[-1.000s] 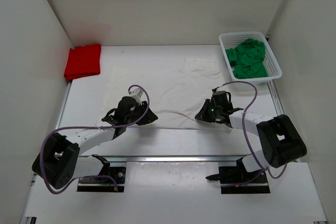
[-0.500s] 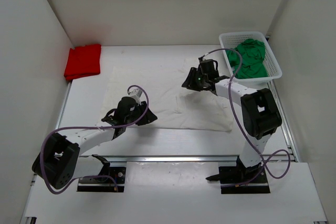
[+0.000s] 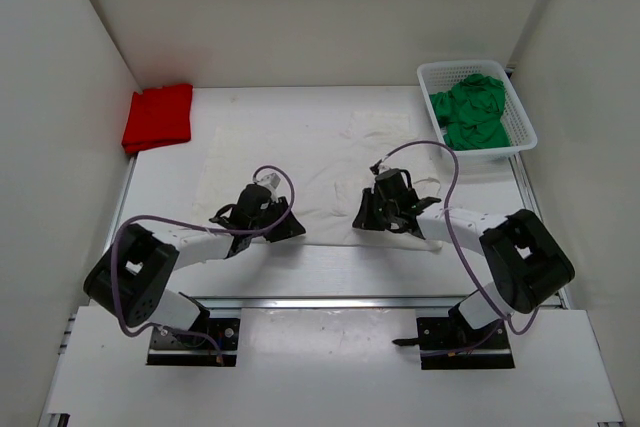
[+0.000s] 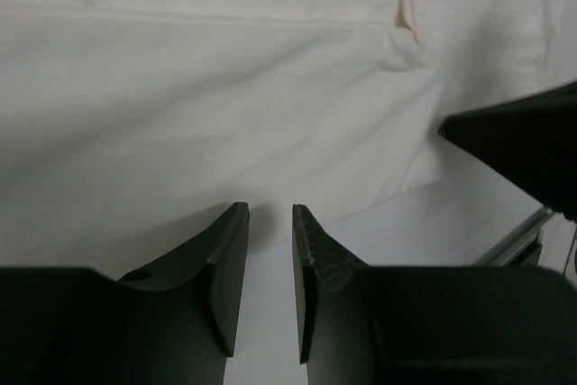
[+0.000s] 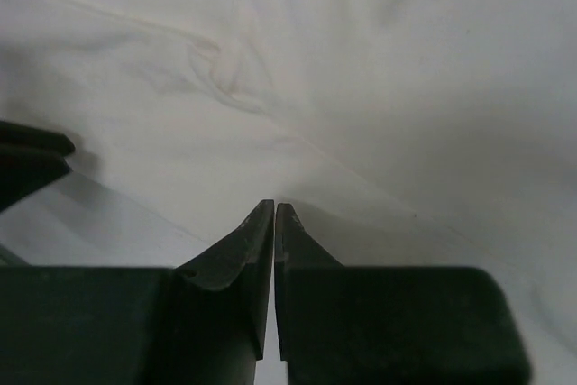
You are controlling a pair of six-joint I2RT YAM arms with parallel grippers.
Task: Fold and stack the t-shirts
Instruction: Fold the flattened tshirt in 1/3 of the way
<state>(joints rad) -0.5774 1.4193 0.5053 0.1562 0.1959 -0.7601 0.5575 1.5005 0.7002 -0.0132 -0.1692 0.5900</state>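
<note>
Both pincers are down at the near hem of the white t-shirt (image 3: 310, 162), which lies spread flat just ahead of their tips. The left pincer (image 4: 269, 209) is open a narrow gap with nothing in it. The right pincer (image 5: 273, 205) is pinched nearly together, and I can't tell if it's got cloth. The red t-shirt (image 3: 158, 117) is way off past the left one. The green t-shirt (image 3: 472, 112) sits in the basket (image 3: 462, 65) beyond the right one.

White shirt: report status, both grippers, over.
Left gripper slightly open at near hem, nothing pinched. Right gripper shut at same hem, grip unclear. White shirt spread out; red shirt folded far left, green shirt in basket. Nothing lying on it.
</note>
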